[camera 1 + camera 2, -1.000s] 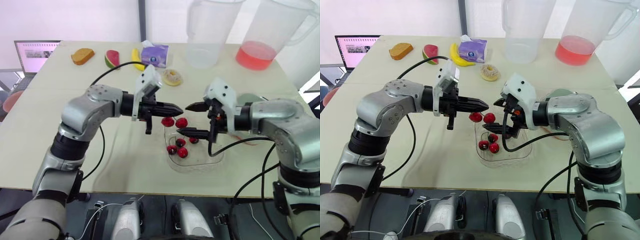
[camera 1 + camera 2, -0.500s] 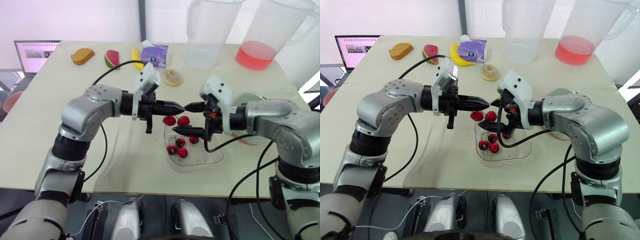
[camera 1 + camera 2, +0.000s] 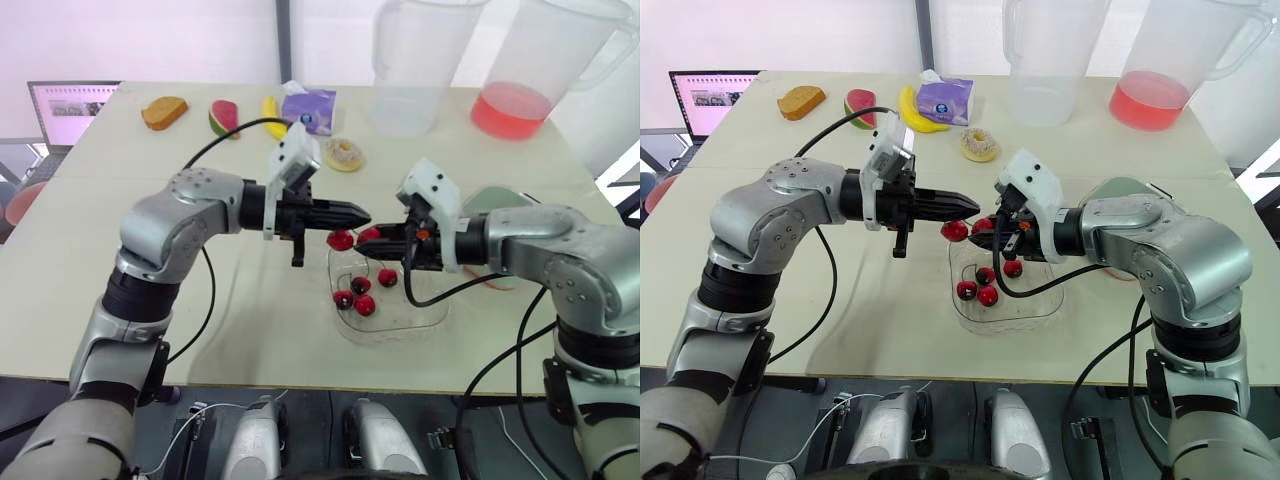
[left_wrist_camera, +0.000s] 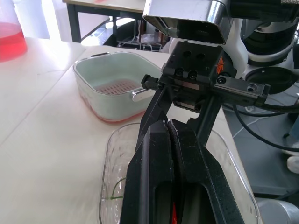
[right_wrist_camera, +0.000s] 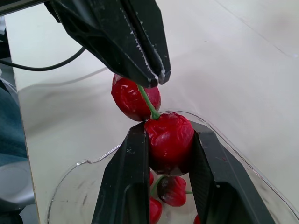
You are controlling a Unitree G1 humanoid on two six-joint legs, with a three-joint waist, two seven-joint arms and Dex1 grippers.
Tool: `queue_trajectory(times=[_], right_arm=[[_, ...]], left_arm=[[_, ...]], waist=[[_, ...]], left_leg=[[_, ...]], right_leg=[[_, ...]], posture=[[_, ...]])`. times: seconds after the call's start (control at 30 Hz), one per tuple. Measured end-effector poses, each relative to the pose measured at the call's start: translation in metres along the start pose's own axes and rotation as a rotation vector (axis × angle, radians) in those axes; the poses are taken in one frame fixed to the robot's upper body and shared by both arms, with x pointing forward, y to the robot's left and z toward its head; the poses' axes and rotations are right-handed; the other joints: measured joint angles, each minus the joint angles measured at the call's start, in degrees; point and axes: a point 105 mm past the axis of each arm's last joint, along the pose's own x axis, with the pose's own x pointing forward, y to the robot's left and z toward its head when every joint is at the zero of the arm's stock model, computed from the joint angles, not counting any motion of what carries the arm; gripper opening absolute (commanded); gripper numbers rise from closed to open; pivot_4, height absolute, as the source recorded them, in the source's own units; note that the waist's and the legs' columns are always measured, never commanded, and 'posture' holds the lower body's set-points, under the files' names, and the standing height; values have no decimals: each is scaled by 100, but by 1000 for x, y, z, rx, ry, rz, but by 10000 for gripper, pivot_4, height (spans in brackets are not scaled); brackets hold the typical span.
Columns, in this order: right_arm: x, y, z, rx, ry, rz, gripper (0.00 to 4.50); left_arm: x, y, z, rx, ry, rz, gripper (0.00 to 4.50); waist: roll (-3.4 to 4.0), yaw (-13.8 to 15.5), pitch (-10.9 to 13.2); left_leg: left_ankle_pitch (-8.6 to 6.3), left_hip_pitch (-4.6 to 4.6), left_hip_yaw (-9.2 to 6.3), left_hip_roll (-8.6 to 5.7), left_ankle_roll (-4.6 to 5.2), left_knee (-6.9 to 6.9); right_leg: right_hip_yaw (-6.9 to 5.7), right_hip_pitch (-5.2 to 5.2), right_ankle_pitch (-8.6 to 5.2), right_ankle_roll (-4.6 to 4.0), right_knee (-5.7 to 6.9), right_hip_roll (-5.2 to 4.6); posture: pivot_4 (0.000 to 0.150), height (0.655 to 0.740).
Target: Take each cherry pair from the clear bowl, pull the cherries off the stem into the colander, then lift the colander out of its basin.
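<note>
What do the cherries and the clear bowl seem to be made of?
Cherries: likely plastic fakes, glossy red with a wrinkled, moulded-looking skin; stem a stiff green strand. Clear bowl: thin transparent plastic, judging by its wavy, glinting rim.

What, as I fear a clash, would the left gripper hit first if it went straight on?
Probably the right gripper, close ahead and shut on a cherry; the left gripper pinches that pair's stem.

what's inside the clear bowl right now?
Four cherries lie in the bowl. Its far corner sits under the right end effector, shut on a cherry, so anything there is hidden.
</note>
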Motion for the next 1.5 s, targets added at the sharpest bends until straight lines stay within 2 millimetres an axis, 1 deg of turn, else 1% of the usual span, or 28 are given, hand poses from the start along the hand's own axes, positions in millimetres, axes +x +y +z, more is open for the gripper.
queue_trajectory(times=[0.13,0.27,0.37,0.4,0.6,0.7,0.73,0.8,0.87,0.9,0.97,1.0,1.07,1.17,1.23,1.33,1.5], right_arm=[[0,1,-3,5,9,7,6254],[-3,-1,-13,18,37,-10,6254],[-5,-3,-35,79,102,-30,6254],[-5,-3,-37,88,107,-29,6254],[-11,-8,-34,97,76,-71,6254],[-23,-21,-28,117,30,-153,6254],[-30,-29,-27,129,16,-198,6254],[-46,-47,-31,160,14,-312,6254],[-69,-76,-42,226,10,-504,6254],[-81,-89,-50,266,14,-601,6254],[-103,-109,-69,338,32,-774,6254],[-111,-115,-76,362,37,-845,6254],[-118,-122,-83,380,37,-927,6254],[-121,-130,-92,404,38,-1004,6254],[-124,-134,-106,441,67,-1041,6254],[-124,-135,-124,484,120,-1058,6254],[-126,-133,-131,498,145,-1065,6254]], left_arm=[[0,1,0,-2,-2,9,0],[1,3,-1,-12,-6,18,0],[-2,6,1,-7,-16,40,0],[-4,7,3,-5,-22,49,0],[-4,7,3,-8,-23,57,0],[-4,6,1,-15,-22,57,0],[-4,6,0,-18,-23,56,0],[-4,6,0,-20,-25,55,0],[-4,5,0,-28,-28,59,0],[-3,5,0,-30,-29,60,0],[-3,3,-2,-35,-29,61,0],[-3,2,-2,-38,-30,63,0],[0,-1,-2,-48,-41,52,0],[2,-3,0,-46,-47,43,0],[2,-3,0,-46,-46,48,0],[1,-2,0,-45,-44,55,0],[1,-2,0,-45,-44,58,0]], waist=[[0,6,0],[0,4,0],[-1,5,0],[0,4,0],[0,-1,0],[0,15,0],[-1,22,1],[-1,29,0],[-1,21,0],[-1,19,0],[0,13,0],[0,11,0],[2,-16,-1],[5,-29,-2],[5,-8,-2],[6,18,-1],[7,4,-1]], left_leg=[[0,-1,0,0,1,0],[-1,-3,0,0,2,0],[-1,-4,-1,0,2,-2],[-1,-4,-1,0,2,-1],[-1,-4,-2,2,2,-2],[-1,-5,-1,0,2,-2],[-1,-6,-1,0,2,-2],[-2,-6,-1,-3,3,-2],[-2,-6,1,-3,3,-2],[-2,-6,1,-2,3,-3],[-1,-6,1,-2,2,-6],[0,-6,1,-1,0,-7],[2,-6,2,2,-3,-8],[4,-4,1,3,-7,-12],[4,-4,3,1,-7,-13],[4,-4,5,-5,-7,-13],[4,-5,5,-4,-7,-12]], right_leg=[[0,0,0,0,-2,-1],[0,0,0,0,-4,0],[0,1,0,0,-7,0],[0,1,0,0,-7,0],[0,0,0,0,-8,1],[-1,1,0,1,-9,-1],[-1,2,0,1,-10,-2],[-1,4,0,1,-12,-3],[1,5,2,4,-17,-4],[1,5,2,4,-18,-3],[2,3,2,4,-18,-2],[3,2,2,4,-19,0],[6,0,2,5,-18,3],[7,-2,2,5,-17,8],[6,-1,2,5,-17,10],[7,-1,2,5,-18,7],[7,0,3,7,-18,9]], posture=[[1500,7400],[1500,7400],[1500,7400],[1500,7400],[1500,7400],[1500,7400],[1500,7400],[1500,7400],[1500,7400],[1500,7400],[1500,7400],[1500,7400],[1500,7400],[1500,7400],[1500,7400],[1500,7400],[1500,7400]])
